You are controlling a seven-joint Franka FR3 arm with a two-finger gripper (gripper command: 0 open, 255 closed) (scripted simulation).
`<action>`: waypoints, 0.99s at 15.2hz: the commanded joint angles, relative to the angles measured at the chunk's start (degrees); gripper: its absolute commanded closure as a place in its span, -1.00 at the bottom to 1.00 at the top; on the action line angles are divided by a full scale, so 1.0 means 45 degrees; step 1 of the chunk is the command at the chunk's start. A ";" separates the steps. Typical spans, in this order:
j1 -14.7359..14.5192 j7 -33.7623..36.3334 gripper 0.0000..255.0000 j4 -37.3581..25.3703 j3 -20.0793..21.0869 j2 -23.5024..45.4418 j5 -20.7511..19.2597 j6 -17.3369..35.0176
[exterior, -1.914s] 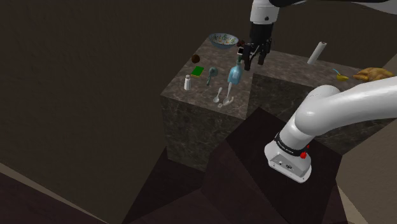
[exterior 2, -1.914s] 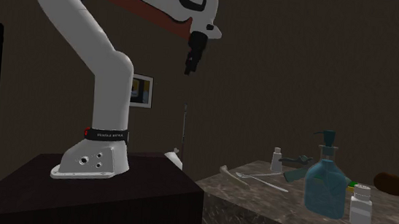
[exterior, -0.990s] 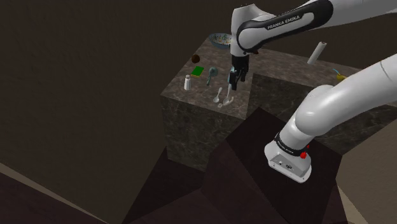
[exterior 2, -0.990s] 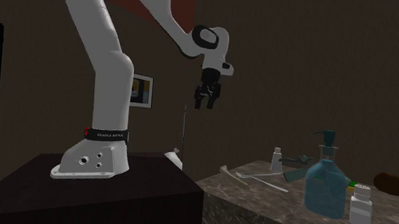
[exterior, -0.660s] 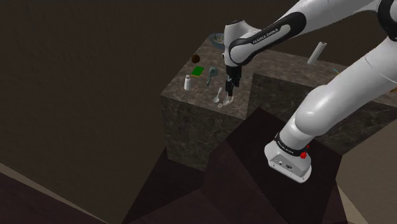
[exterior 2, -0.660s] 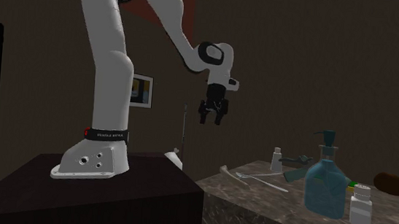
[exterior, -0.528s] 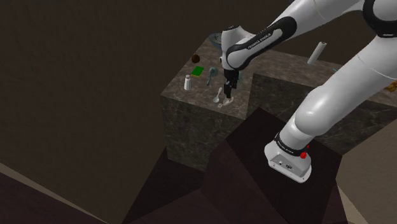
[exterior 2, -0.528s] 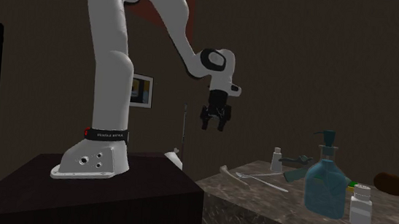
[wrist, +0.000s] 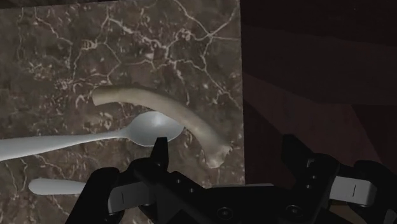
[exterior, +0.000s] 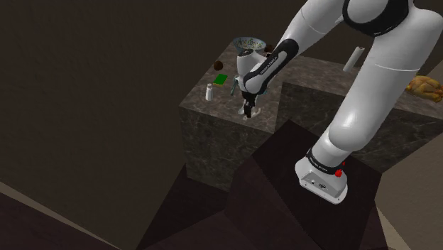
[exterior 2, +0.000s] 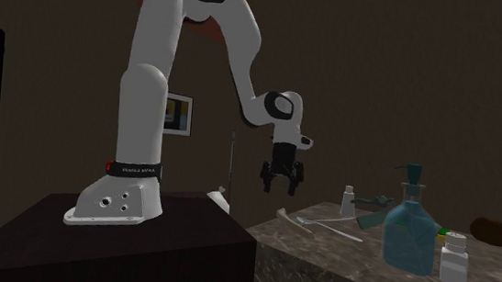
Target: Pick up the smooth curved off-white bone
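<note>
We are in the approach step. The mostly black two-finger gripper (wrist: 226, 150) hangs just above the edge of the dark marbled stone table (wrist: 76, 51), spread wide and holding nothing. Right below it the smooth curved off-white bone (wrist: 167, 108) lies flat on the table. One knobbed end sits at the table's edge, roughly between the fingers (wrist: 160, 156), and the rest arches away from them. A pale grey spoon (wrist: 151, 129) nests its bowl in the bone's inner curve and seems to touch it. One finger stands over that bowl, the other past the table's edge.

Next, we judge, the gripper needs to shift along the bone toward its middle. It should straddle the bone's narrow width clear of the spoon, then descend and close. Farther along the table stand a translucent blue pump bottle (exterior 2: 407, 235) and a small white bottle (exterior 2: 454, 260).
</note>
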State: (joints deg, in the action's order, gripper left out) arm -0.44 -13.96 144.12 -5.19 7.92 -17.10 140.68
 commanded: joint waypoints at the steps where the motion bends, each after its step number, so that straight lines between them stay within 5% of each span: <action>1: -0.0067 0.0008 -1.00 -0.0530 0.0003 0.1193 -0.0417 0.0672; 12: -0.0155 0.0421 -1.00 -0.1084 -0.0194 0.3191 -0.0976 0.2105; 13: -0.0155 0.0419 1.00 -0.1072 -0.0196 0.3175 -0.0979 0.2100; 15: -0.0157 0.0424 1.00 -0.1056 -0.0199 0.3166 -0.0984 0.2106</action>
State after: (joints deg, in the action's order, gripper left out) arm -1.29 -12.12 139.52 -5.86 21.80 -21.47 149.87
